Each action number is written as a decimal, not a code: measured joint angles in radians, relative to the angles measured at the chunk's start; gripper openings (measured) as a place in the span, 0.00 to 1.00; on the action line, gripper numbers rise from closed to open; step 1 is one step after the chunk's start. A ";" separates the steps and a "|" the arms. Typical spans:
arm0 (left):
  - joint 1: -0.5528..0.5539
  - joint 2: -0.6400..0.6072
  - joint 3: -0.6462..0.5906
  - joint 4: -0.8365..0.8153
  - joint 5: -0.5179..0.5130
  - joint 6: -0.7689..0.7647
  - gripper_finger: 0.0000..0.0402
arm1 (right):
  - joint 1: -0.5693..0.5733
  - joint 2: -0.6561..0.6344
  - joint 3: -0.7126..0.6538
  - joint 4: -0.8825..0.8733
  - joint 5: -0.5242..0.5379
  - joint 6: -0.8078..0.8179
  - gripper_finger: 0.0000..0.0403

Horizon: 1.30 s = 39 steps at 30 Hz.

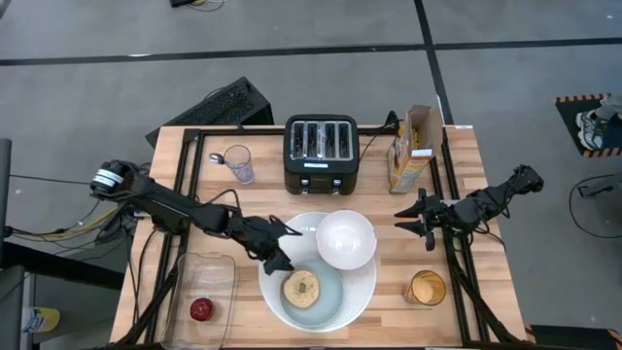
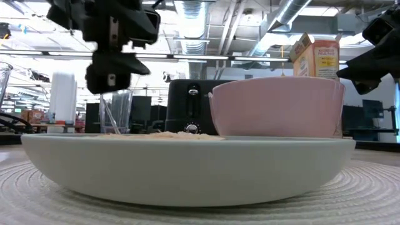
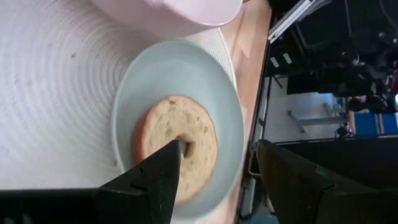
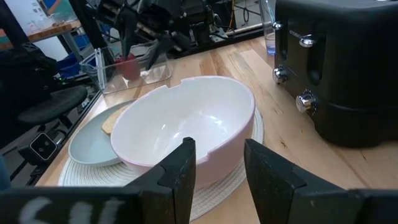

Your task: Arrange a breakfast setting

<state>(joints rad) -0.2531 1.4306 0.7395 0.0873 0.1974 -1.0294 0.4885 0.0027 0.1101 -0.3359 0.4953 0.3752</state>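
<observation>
A toasted bagel half (image 1: pixel 301 289) lies flat on a pale blue plate (image 1: pixel 330 292), which sits on a round white woven mat (image 1: pixel 364 292). A white bowl (image 1: pixel 346 239) stands on the mat at the plate's far right side. A red apple (image 1: pixel 201 309) lies in a clear box (image 1: pixel 204 282) at the near left. A spoon (image 1: pixel 216 157) stands in a glass (image 1: pixel 239 165) at the far left. My left gripper (image 1: pixel 282 248) is open above the plate's far left rim, and its fingers (image 3: pixel 163 177) hover over the bagel (image 3: pixel 177 146). My right gripper (image 1: pixel 413 219) is open to the right of the bowl (image 4: pixel 186 124).
A black toaster (image 1: pixel 321 151) stands at the far centre, with a cereal box (image 1: pixel 411 148) to its right. A clear cup with orange contents (image 1: pixel 426 289) stands at the near right. Black frame rails run along the table's left and right sides.
</observation>
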 joint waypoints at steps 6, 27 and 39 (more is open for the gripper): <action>-0.017 -0.156 0.000 -0.240 -0.026 -0.031 0.50 | 0.000 0.000 0.000 0.000 0.000 0.000 0.40; -0.170 -0.521 0.000 -0.742 -0.085 -0.319 0.50 | 0.000 0.000 0.000 0.000 0.000 0.000 0.40; -0.260 -0.653 0.000 -0.841 0.048 -0.476 0.50 | 0.000 0.000 0.000 0.000 0.000 0.000 0.40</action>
<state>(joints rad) -0.5131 0.7772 0.7395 -0.7541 0.2454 -1.5053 0.4883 0.0027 0.1101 -0.3359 0.4953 0.3756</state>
